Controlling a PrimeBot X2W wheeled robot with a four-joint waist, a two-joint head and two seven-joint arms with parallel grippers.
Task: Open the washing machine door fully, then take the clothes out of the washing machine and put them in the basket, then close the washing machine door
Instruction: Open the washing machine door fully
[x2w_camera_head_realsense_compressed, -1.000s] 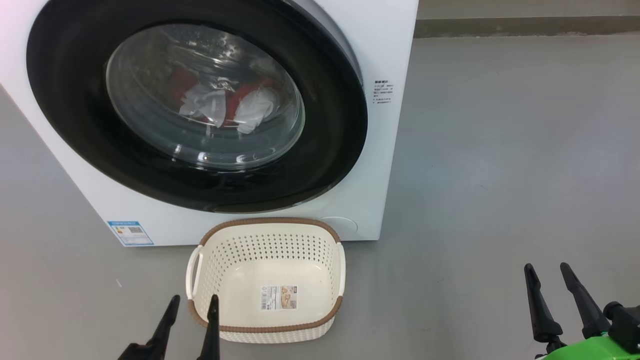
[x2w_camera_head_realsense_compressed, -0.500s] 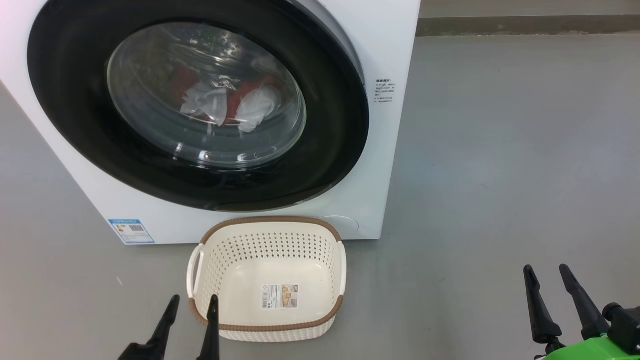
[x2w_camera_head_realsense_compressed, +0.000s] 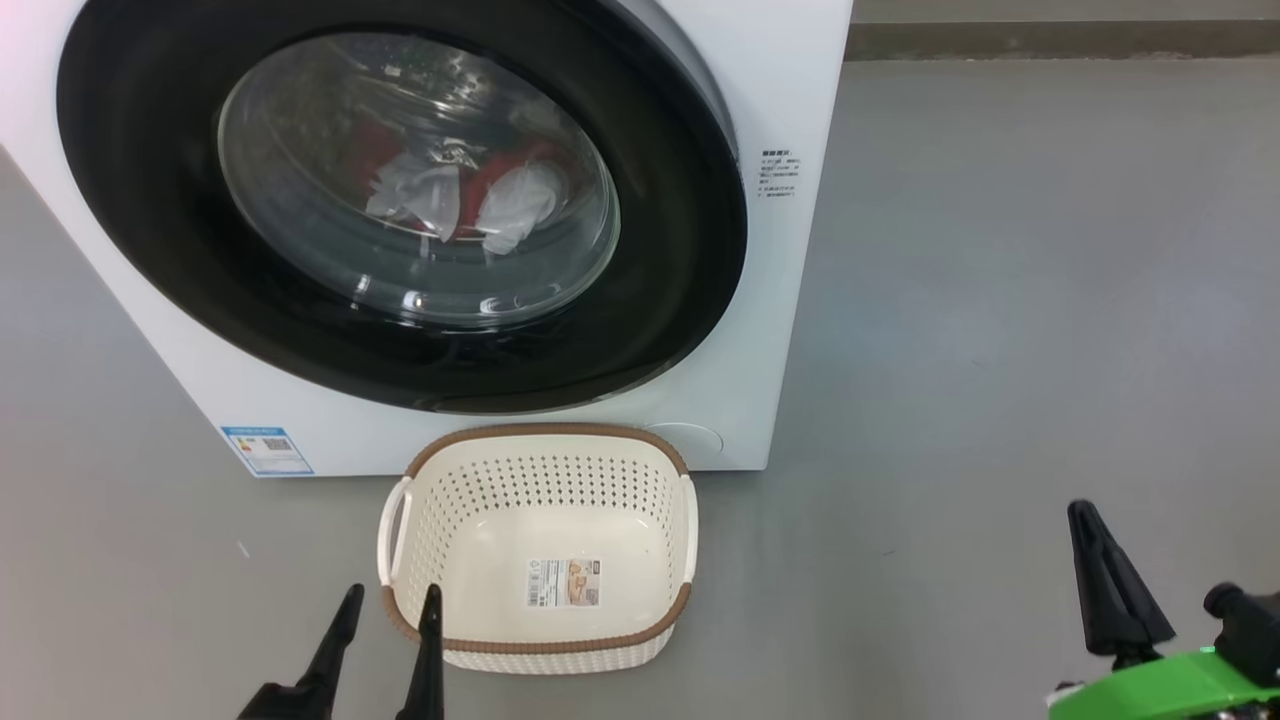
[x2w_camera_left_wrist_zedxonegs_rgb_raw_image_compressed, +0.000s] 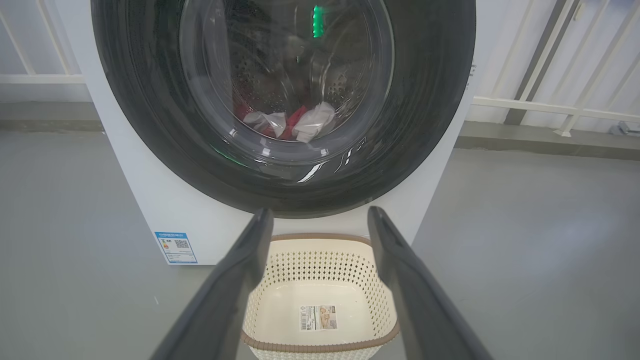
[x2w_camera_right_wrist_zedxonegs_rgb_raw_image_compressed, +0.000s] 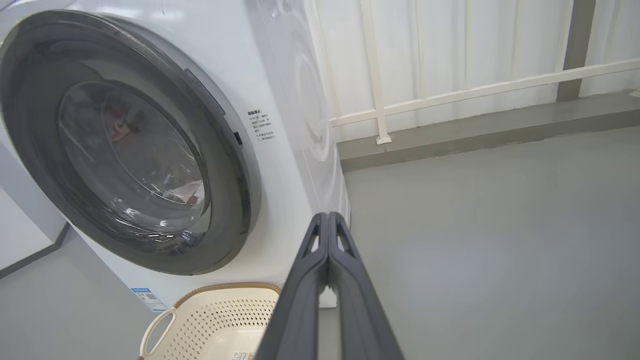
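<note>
Your washing machine door (x2w_camera_head_realsense_compressed: 690, 260) sits shut against the washing machine (x2w_camera_head_realsense_compressed: 790, 80), and through its glass you can see the clothes (x2w_camera_head_realsense_compressed: 515, 210), red and white, heaped low in the drum. The basket (x2w_camera_head_realsense_compressed: 540, 435) stands on the floor (x2w_camera_head_realsense_compressed: 1000, 300) just in front of the machine, below the door's lower edge, with a paper label (x2w_camera_head_realsense_compressed: 565, 582) on its bottom. Your left arm is low, its fingers (x2w_camera_head_realsense_compressed: 426, 660) pointing toward the machine. The basket's near left corner lies right at those jaws, and one finger overlaps the brown rim in the head view, though you cannot tell whether it touches. From the left wrist, the basket shows between the two fingers, with the door above and beyond them. The left jaws are spread wide and grasp nothing. Your right arm is low over bare floor, with the door and basket ahead and well to the left of its jaws. The right jaws are clenched, their fingers (x2w_camera_head_realsense_compressed: 1110, 590) pressed together along their length with nothing between them.
</note>
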